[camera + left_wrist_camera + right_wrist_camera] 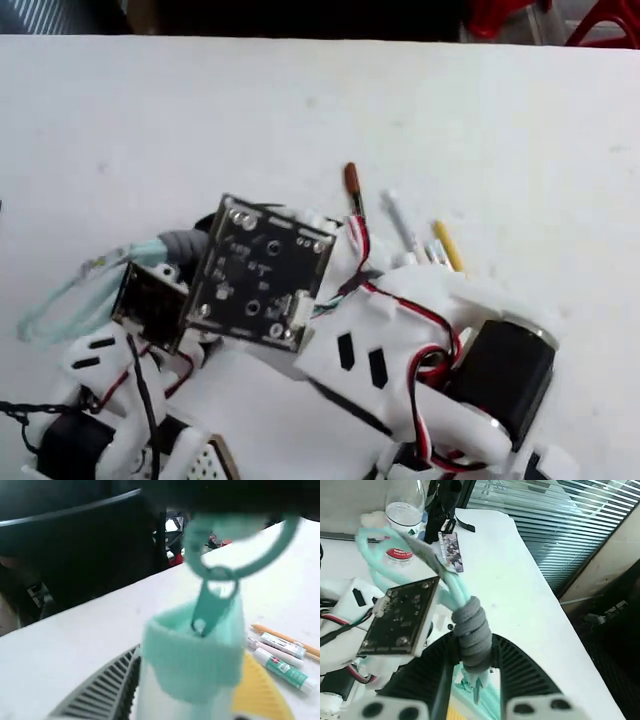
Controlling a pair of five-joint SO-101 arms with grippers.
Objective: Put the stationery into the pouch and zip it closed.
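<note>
Overhead, see stationery on table just past arms. Left wrist: find pouch w/ zip pull right at left gripper; can't tell grip. Right wrist: see right gripper clamped on pouch strap's grey wrap.

Probably an office: long white table, slatted window blinds, water bottle at its end.

Pouch, body hidden beneath an arm's housing on the desk in the high view, blurred at close range and cut off by the frame's lower edge in the left wrist view; brown-tipped pen, grey pen and pencil, near ends hidden under an arm.
</note>
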